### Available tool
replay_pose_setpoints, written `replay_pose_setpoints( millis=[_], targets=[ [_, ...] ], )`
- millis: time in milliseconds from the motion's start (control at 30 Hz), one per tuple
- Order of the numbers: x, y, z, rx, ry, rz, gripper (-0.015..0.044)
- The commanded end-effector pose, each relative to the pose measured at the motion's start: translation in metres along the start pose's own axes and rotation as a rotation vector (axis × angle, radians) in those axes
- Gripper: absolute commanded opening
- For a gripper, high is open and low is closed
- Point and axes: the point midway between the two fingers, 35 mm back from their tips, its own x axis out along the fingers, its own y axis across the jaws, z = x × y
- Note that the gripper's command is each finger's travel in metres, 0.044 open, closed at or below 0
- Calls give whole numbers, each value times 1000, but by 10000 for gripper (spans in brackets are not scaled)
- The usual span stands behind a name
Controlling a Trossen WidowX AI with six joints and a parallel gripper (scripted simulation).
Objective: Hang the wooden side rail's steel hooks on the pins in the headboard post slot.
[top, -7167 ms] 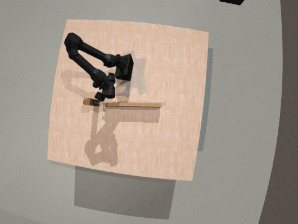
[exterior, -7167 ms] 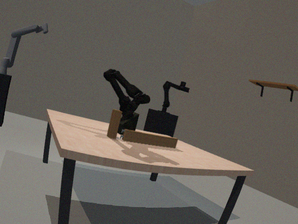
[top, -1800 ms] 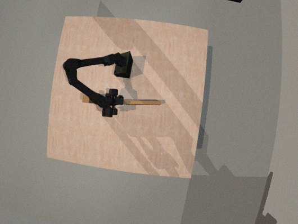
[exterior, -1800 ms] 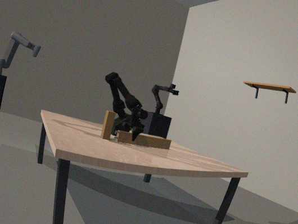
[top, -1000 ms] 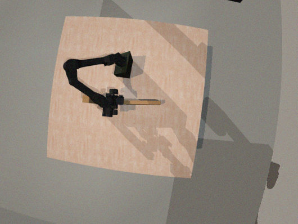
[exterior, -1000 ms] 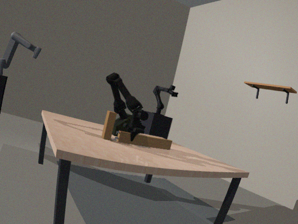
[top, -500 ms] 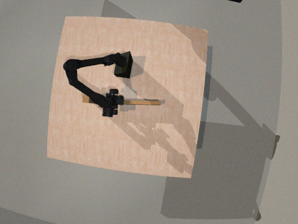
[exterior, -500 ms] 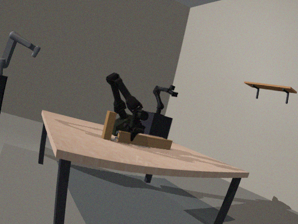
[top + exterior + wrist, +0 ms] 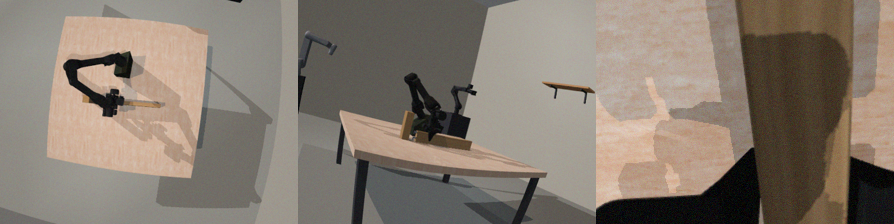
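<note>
The wooden side rail [image 9: 144,104] [image 9: 455,142] [image 9: 796,95] is a long, narrow plank standing on edge, low at the table top. The short, upright headboard post [image 9: 85,99] [image 9: 406,125] stands just beyond its near end. In the exterior view a small gap separates them, with bits of grey metal [image 9: 411,138] low in it. The hooks, pins and slot are too small or hidden to tell apart. My gripper [image 9: 431,137] [image 9: 781,152] is shut on the rail, nearer its post end, with a black finger on each side in the wrist view. Arm parts cover the grasp in the top view.
My arm's dark base block [image 9: 123,67] stands on the wooden table [image 9: 84,140] [image 9: 410,157] behind the rail and post. Beyond the table, the exterior view shows another black arm on a dark box [image 9: 459,125], a grey arm at left and a wall shelf [image 9: 568,86].
</note>
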Motion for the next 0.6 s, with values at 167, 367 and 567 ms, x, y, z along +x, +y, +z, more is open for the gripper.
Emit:
replay_pose_setpoints(
  millis=[167,367,567],
  targets=[
    [0,0,0,52,1,-2,0],
    [-1,0,0,62,1,-2,0],
    [-2,0,0,62,1,-2,0]
  ],
)
